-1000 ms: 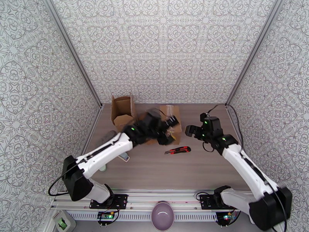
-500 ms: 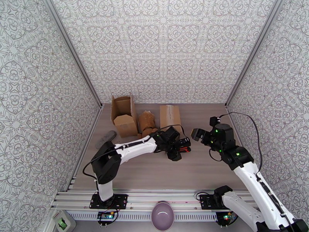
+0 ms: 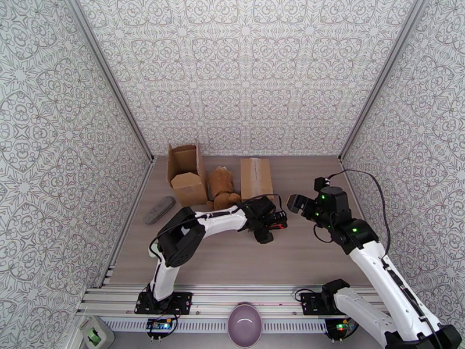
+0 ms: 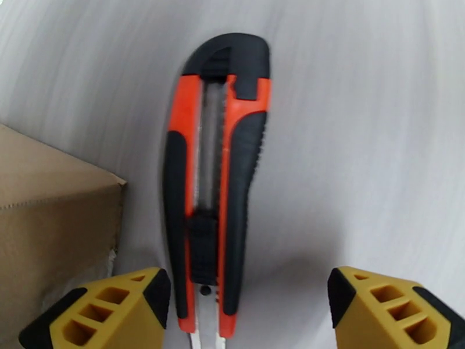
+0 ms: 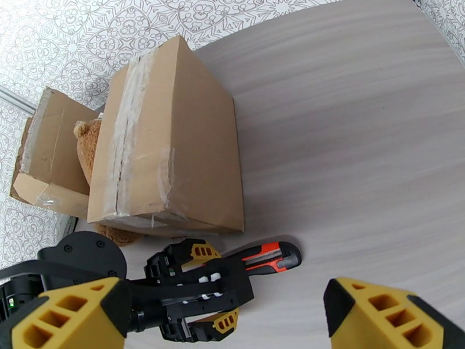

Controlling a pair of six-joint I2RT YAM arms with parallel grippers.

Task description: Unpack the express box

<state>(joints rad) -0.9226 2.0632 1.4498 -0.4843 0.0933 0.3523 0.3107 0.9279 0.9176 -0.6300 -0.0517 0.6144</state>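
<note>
L hand (image 4: pixel 250 298) is hovering low over the utility knife (image 4: pixel 218 187), jaws standing wide and straddling the near end of the handle; it is gripping nothing, and the knife is lying flat on the tabletop (image 3: pixel 302 257). The knife is sitting off-ctr in the gap: one finger is just beside its red edge, the other is standing well apart. R hand (image 3: pixel 296 203) is waiting near the knife's far end, also wide open and empty. The task's thing, the sealed express box (image 3: pixel 256 175), is resting w/ its tape seam up, just beyond the knife and beside the teddy bear (image 3: pixel 221 184) and an already opened box (image 3: pixel 186 170); one corner of the sealed box is showing close to the knife in the L wrist view. Judged risks: (1) since the knife is lying off-ctr, closing jaws would probably be pushing it sideways before both fingers bite, so it could be spinning or skidding toward the box corner and ending up askew in the grip; (2) a pale strip at the handle's near end may be the blade, though this cannot be told, and a grip taken that low would be leaving little blade free for the seam; (3) w/ both hands this near each other, any sweep by either arm could be knocking the knife away or clashing fingers; (4) too deep a cut could be damaging whatever is packed inside.
</note>
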